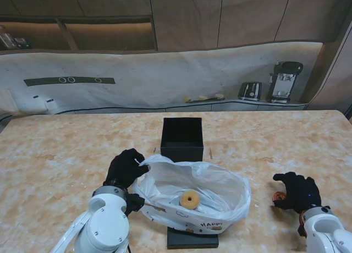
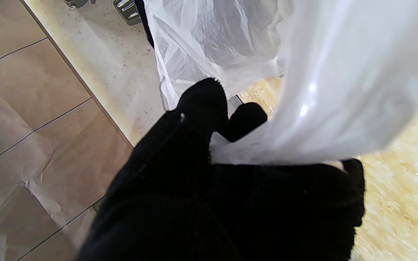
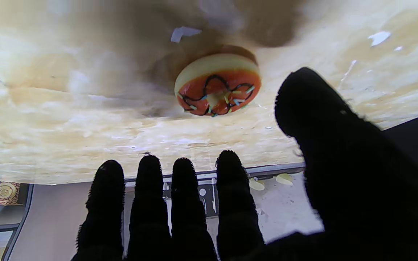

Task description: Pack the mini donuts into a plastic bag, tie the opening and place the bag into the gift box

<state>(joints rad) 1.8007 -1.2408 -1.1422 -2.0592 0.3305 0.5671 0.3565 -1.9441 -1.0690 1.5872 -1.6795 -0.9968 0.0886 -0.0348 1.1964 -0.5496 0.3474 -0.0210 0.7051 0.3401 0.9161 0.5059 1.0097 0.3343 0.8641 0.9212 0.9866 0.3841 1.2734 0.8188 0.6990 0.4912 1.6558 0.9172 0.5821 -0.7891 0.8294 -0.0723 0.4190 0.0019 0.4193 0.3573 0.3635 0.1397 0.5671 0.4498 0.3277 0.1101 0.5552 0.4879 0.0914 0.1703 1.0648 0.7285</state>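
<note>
Your left hand (image 1: 126, 169) is clamped on the left rim of the bag (image 1: 217, 201); the left wrist view shows the white film (image 2: 314, 119) pinched between the gloved fingers (image 2: 201, 105), with the rest of the sheet spreading away from the grip. The bag lies open in the middle of the table (image 1: 55, 154), its mouth facing up, and one plain donut (image 1: 190, 198) sits inside it on the bottom. The printed near side of the bag hangs over a flat black lid (image 1: 192, 239) at the near edge of the table.

The box (image 1: 182, 138), black and open at the top, stands just beyond the bag's far rim, close to it; you cannot tell from the stand view whether the two touch.

Your right hand (image 1: 300, 191) is well to the right of the bag, holding nothing, its fingers spread and curled over the table. A second donut (image 1: 279, 196) lies on the table right at the left side of that hand. In the right wrist view this donut (image 3: 218, 85), with red icing, dark lines and sprinkles, rests on the table just beyond the fingertips (image 3: 227, 163), and the thumb (image 3: 303, 98) stands off to one side; no finger touches it there.
</note>
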